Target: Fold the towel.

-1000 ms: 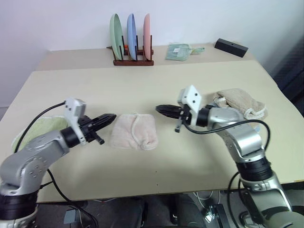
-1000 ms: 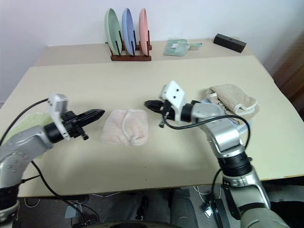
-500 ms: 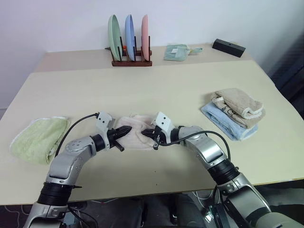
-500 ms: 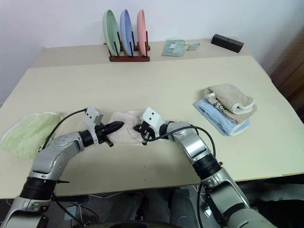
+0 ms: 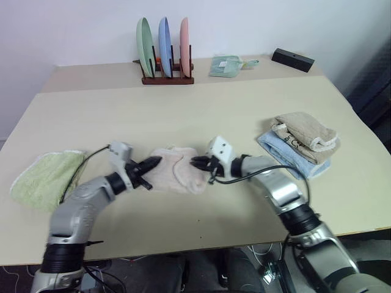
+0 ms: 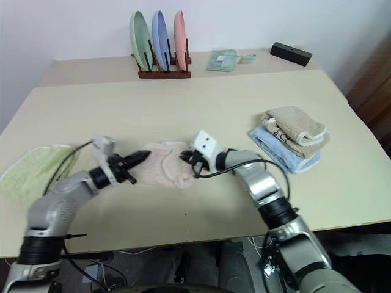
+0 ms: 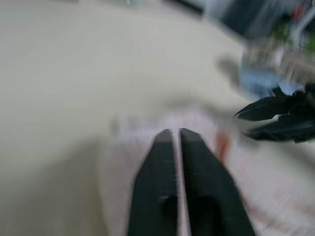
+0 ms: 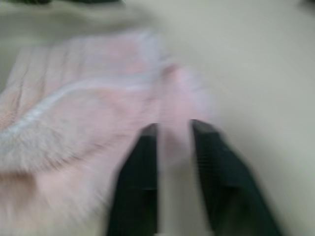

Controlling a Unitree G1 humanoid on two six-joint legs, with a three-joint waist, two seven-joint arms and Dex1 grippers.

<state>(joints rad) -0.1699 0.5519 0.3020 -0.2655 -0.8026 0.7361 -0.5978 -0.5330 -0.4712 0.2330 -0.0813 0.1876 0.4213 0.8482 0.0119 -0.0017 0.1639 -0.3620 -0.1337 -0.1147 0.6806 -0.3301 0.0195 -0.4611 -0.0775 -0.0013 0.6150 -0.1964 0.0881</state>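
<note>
A: What is lying nearest on the cream matte table (image 5: 201, 116)?
B: The pale pink terry-cloth towel (image 5: 177, 171), folded into a low, roughly rectangular pad, is sitting between both claws.
A: And the claws?
B: The left gripper (image 5: 153, 163) is moving its tips above the towel's left part, black tapered fingers (image 7: 162, 162) parted by only a narrow slit. The right gripper (image 5: 197, 162) is pointing at the right edge, fingers clearly apart, holding nothing.
A: Farther out?
B: A fluffy light green towel (image 5: 44, 178) is lying left; a tan towel (image 5: 307, 130) is sitting on a blue one (image 5: 282, 150) right. Three glossy plates (image 5: 164, 38) are standing upright in a wooden rack at the back.
</note>
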